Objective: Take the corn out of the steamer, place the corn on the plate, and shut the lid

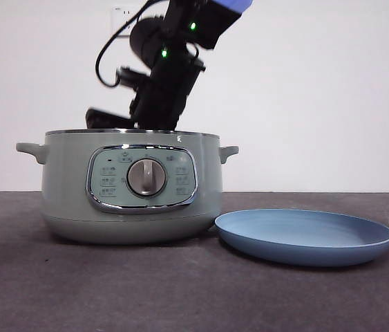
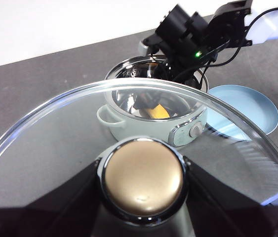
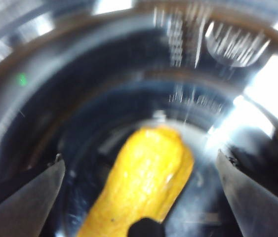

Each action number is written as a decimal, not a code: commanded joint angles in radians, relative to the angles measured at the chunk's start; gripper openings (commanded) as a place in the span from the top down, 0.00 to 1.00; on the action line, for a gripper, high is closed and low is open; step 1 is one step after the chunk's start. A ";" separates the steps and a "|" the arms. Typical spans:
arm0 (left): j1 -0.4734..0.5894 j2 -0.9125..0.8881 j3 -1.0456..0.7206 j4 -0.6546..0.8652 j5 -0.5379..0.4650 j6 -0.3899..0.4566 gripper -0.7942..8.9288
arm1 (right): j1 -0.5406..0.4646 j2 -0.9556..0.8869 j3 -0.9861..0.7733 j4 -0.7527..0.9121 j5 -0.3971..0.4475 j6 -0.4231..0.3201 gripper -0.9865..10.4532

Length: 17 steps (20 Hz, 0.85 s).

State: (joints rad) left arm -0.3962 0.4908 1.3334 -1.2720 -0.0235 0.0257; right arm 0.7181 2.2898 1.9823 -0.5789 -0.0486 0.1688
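Observation:
The sage-green steamer (image 1: 66,200) stands open at the left of the table, also in the left wrist view (image 2: 121,123). The yellow corn (image 3: 148,177) lies on its shiny bottom and shows in the left wrist view (image 2: 158,112). My right gripper (image 3: 139,158) is down inside the pot, open, one finger (image 3: 30,197) on each side of the corn and apart from it. In the front view the rim hides it; only its arm (image 1: 166,76) shows. My left gripper (image 2: 143,173) is shut on the knob (image 2: 143,185) of the glass lid (image 2: 55,138), held up and away from the pot. The light-blue plate (image 1: 305,235) lies empty beside the steamer.
The dark grey table (image 1: 194,297) runs in front of the pot and plate. A white wall (image 1: 318,90) stands behind. The right arm's cable (image 1: 104,55) loops above the pot. In the left wrist view the plate (image 2: 250,106) lies beyond the lid's rim.

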 commanded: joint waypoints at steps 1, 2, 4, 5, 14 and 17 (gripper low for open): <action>-0.001 -0.010 0.012 0.042 0.000 -0.002 0.93 | 0.005 0.024 0.000 -0.005 0.008 0.007 0.41; -0.001 -0.010 0.012 0.042 0.000 -0.002 0.93 | 0.007 0.024 0.000 -0.004 0.016 0.007 0.46; -0.001 -0.010 0.012 0.039 0.000 -0.002 0.93 | 0.009 0.024 0.000 -0.002 0.034 0.006 0.60; -0.001 -0.010 0.012 0.035 0.000 -0.002 0.93 | 0.009 0.024 0.000 -0.003 0.031 0.006 0.73; -0.001 -0.010 0.012 0.037 0.000 -0.003 0.93 | 0.011 -0.089 0.003 0.014 0.026 -0.018 0.92; -0.001 -0.010 0.012 0.086 0.002 -0.003 0.93 | 0.007 -0.267 0.003 -0.029 0.050 -0.060 0.92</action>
State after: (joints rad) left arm -0.3962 0.4904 1.3334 -1.2301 -0.0231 0.0257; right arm 0.7261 1.9984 1.9877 -0.6109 0.0101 0.1226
